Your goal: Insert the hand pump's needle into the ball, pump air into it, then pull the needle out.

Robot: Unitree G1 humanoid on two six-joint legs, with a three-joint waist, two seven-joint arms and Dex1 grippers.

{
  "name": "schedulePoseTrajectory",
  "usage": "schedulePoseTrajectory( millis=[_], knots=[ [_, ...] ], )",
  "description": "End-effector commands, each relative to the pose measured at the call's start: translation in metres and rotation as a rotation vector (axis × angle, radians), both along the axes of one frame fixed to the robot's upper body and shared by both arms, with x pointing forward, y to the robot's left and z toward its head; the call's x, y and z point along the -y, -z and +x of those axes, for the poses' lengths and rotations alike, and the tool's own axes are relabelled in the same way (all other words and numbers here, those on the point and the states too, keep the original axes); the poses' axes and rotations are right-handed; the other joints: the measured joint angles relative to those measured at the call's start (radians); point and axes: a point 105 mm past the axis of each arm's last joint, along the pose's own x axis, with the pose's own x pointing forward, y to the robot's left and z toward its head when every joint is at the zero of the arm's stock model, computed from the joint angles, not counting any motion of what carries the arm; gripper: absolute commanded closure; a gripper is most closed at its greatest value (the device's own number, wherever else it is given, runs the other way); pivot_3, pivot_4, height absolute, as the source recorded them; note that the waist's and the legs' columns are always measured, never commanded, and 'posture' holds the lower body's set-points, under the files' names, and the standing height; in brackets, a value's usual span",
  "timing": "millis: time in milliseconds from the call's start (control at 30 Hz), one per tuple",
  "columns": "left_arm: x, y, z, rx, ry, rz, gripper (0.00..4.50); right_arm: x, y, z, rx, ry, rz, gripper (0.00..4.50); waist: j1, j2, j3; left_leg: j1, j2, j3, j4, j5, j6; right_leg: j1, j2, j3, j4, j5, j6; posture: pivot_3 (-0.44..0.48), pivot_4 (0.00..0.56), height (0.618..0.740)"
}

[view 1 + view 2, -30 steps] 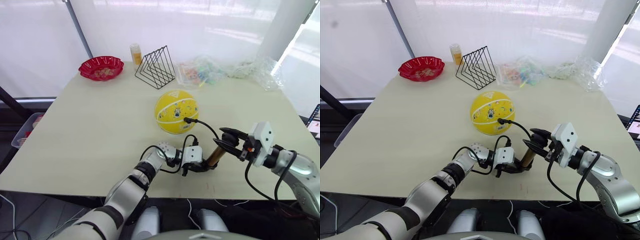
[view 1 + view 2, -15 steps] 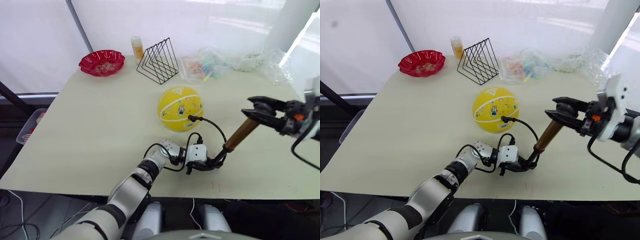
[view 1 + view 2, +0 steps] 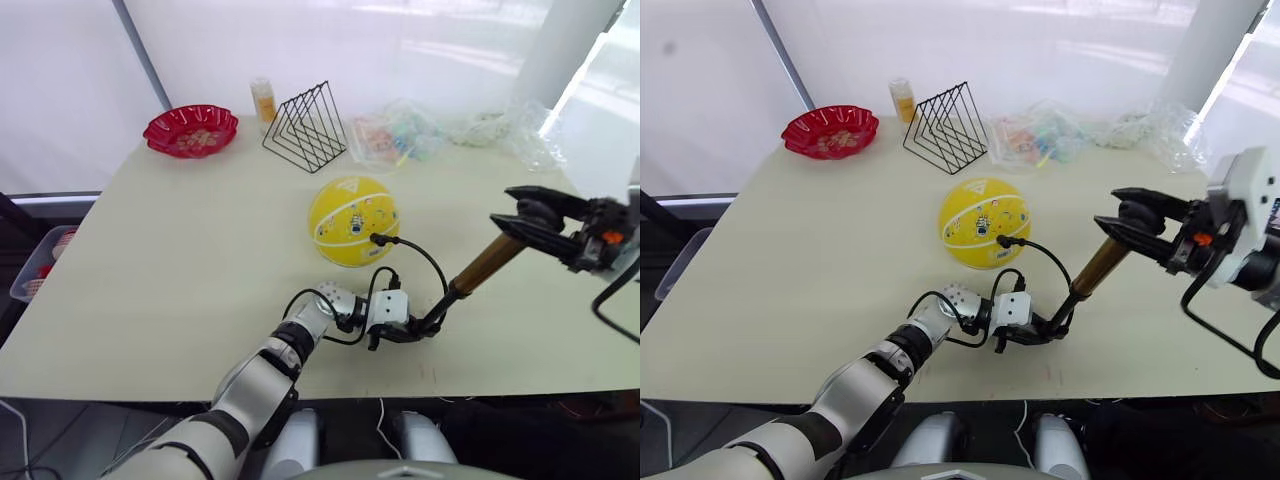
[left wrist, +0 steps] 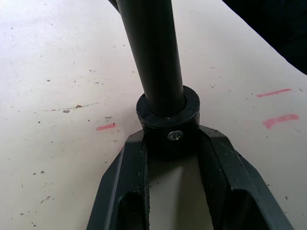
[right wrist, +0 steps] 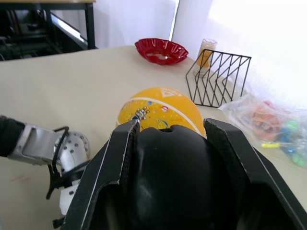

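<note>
Left eye view shows the pale cream surface [image 3: 180, 250] with the yellow rubber ball with white seam lines and small coloured prints [image 3: 353, 220] near its middle. Well behind the ball stands a black wire rack of triangular loops [image 3: 305, 128]; just beyond the rack is a small yellow bottle with a white cap [image 3: 264, 101], and further off to the ball's left-rear sits a red scalloped bowl [image 3: 190, 131]. Behind the ball to the right lie clear crumpled plastic bags with coloured bits inside [image 3: 445, 133]. None of these lies between the ball and the grippers.

In front of the ball, the brass-gold hand pump with black end caps [image 3: 482, 267] is drawn out long. Its long axis slants from its black base, low on the surface just in front of the ball, up and away to the ball's right. The left gripper [image 4: 168, 143] pinches that black base collar between its jaws, pressed to the surface. The right gripper [image 3: 528, 215] has its jaws clamped around the black knob handle [image 5: 172, 182], held up in the air well right of the ball. A thin black hose [image 3: 418, 255] arcs from the base up to the ball's near side, where the small black fitting of the needle [image 3: 378, 238] touches the rubber; the silver pin itself cannot be made out.
</note>
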Motion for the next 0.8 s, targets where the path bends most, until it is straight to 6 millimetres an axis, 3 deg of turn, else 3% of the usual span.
schedulePoseTrajectory(
  millis=[33,167,367,467,667,733,800],
  knots=[
    [-0.036,0.047,-0.024,-0.120,0.026,0.220,3.50,-0.012,0.077,0.006,-0.197,0.054,-0.085,2.87,-0.008,-0.007,-0.004,0.003,0.000,0.000,-0.002,-0.001,0.000,0.002,0.000,0.000,0.000,0.000,0.000,0.000,0.150,0.737],
    [-0.036,0.047,-0.025,-0.122,0.027,0.220,3.50,-0.016,0.107,0.003,-0.244,0.073,-0.050,2.87,-0.015,-0.005,-0.007,0.006,0.002,0.000,-0.002,-0.002,-0.002,0.004,-0.001,0.001,-0.001,-0.001,-0.001,0.000,0.150,0.737],
    [-0.036,0.047,-0.025,-0.124,0.028,0.219,3.50,-0.014,0.121,0.002,-0.252,0.095,-0.052,2.87,-0.014,0.000,-0.007,0.004,0.003,-0.003,-0.002,-0.003,-0.003,0.004,-0.001,0.002,-0.003,-0.001,-0.002,0.000,0.150,0.737],
    [-0.034,0.046,-0.025,-0.121,0.031,0.215,3.50,-0.013,0.142,0.001,-0.284,0.124,-0.039,2.87,-0.013,0.002,-0.008,0.003,0.003,-0.005,-0.003,-0.003,-0.003,0.004,-0.002,0.000,-0.003,-0.001,-0.003,0.000,0.150,0.737],
    [-0.030,0.042,-0.024,-0.193,0.000,0.187,3.50,-0.015,0.139,0.005,-0.254,0.125,-0.018,2.87,-0.013,0.006,-0.008,0.002,0.004,-0.008,-0.003,-0.003,-0.003,0.003,-0.002,-0.003,-0.003,-0.002,-0.005,0.000,0.150,0.737],
    [-0.026,0.038,-0.019,-0.189,-0.026,0.157,2.55,-0.014,0.131,0.007,-0.232,0.123,-0.008,2.87,-0.013,0.006,-0.007,0.001,0.004,-0.009,-0.003,-0.003,-0.003,0.003,-0.002,-0.004,-0.003,-0.002,-0.006,0.000,0.150,0.737],
    [-0.025,0.036,-0.017,-0.187,-0.037,0.145,1.96,-0.014,0.128,0.008,-0.223,0.122,-0.003,2.87,-0.013,0.006,-0.007,0.000,0.004,-0.009,-0.003,-0.003,-0.003,0.002,-0.002,-0.005,-0.003,-0.002,-0.006,0.000,0.150,0.737]
  ],
)
